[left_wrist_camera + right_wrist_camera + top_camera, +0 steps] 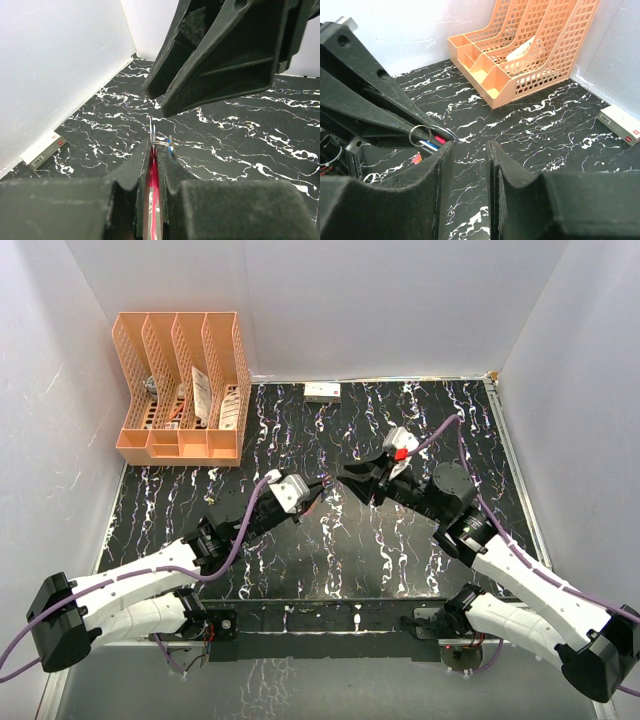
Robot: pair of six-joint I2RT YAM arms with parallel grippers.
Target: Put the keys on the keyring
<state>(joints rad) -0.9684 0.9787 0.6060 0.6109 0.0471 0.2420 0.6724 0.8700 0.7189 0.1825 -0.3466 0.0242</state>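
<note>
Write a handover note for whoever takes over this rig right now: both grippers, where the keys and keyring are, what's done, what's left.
Left gripper: shut on the keyring by its red strap, held above the table, with the ring pointing at the right gripper.
Right gripper: open and empty, just in front of the ring.
Blue key: at the ring; I cannot tell whether it is threaded on.
Silvery key: not clearly visible.
Done: keyring picked up and presented.
Left: confirm the blue key is on, then find and thread the silvery key.
</note>
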